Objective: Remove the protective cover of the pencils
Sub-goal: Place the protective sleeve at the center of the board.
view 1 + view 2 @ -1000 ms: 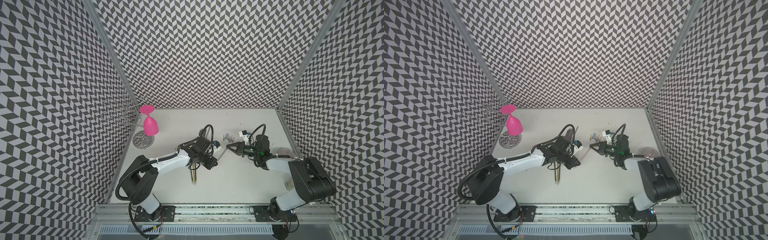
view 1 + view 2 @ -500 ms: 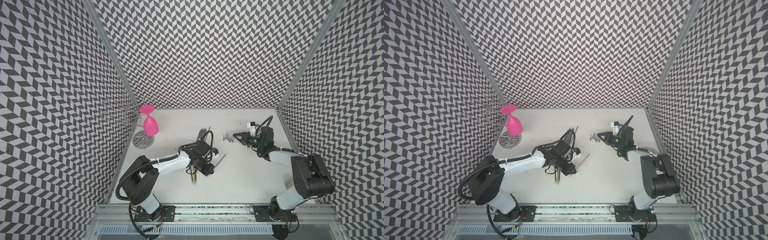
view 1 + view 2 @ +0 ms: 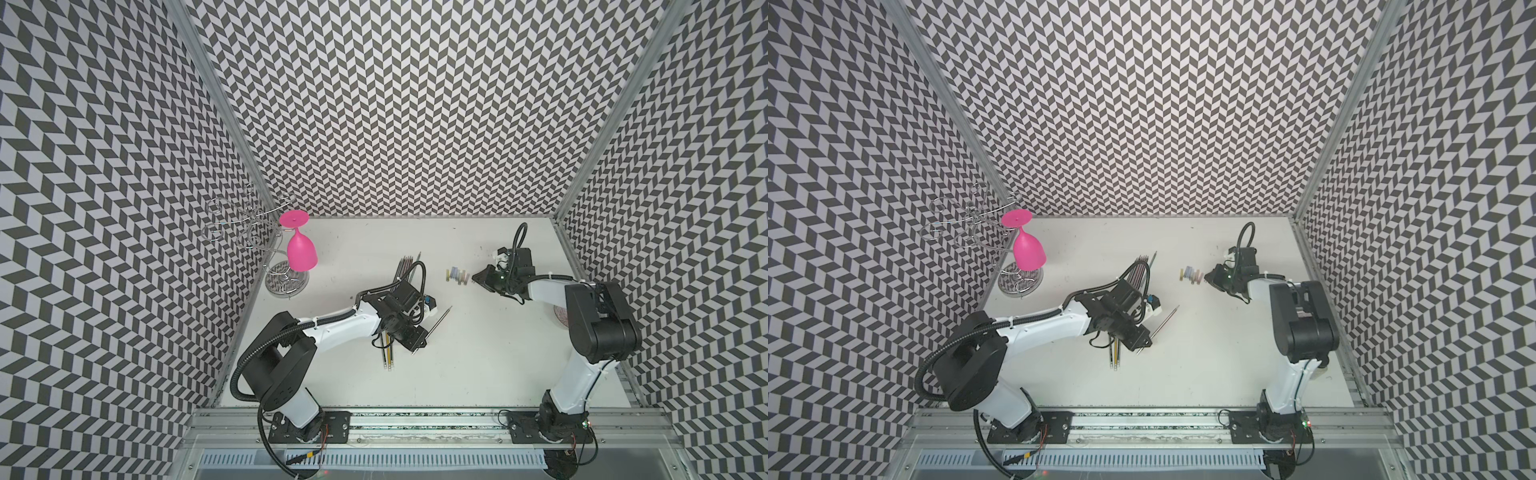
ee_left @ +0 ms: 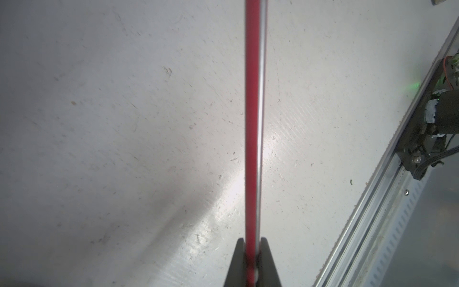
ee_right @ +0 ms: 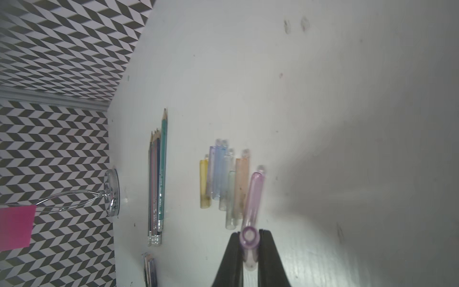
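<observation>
In both top views the left hand is clamped on a pencil that slants out beyond it. Loose pencils lie on the tabletop under its arm, and a bundle of pencils lies farther back. The right hand is just beside a row of pastel caps.

In the left wrist view the fingers pinch the pencil, which shows red.

In the right wrist view the right hand is closed on a purple cap, whose far end is next to the row.
</observation>
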